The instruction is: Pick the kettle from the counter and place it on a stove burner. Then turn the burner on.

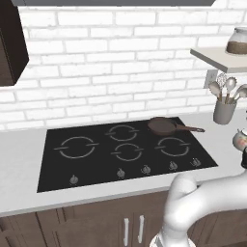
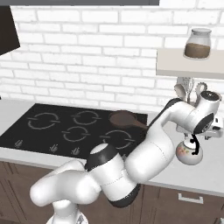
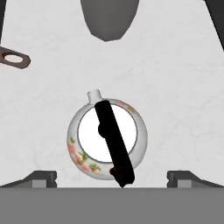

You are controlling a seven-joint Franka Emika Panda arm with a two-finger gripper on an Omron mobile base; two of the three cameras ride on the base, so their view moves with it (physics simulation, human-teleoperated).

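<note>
The kettle (image 3: 87, 148) is small, round and silvery-white with a floral print and a black arched handle. It stands on the light grey counter (image 3: 175, 87), right of the black cooktop (image 2: 26, 133). It also appears as the kettle (image 2: 188, 154) and, at the frame's edge, the kettle (image 1: 240, 140). My gripper (image 3: 112, 178) hovers straight above it, open, with one fingertip on either side and nothing held. The hand (image 2: 205, 114) sits just over the kettle's handle. The largest stove burner (image 1: 76, 147) lies at the cooktop's far left, bare.
A dark brown frying pan (image 1: 164, 126) rests at the cooktop's back right, its handle pointing toward the kettle. A grey utensil holder (image 1: 224, 111) stands behind the kettle, under a shelf (image 2: 188, 65) holding a jar (image 2: 197, 43). Knobs (image 1: 120, 172) line the cooktop's front edge.
</note>
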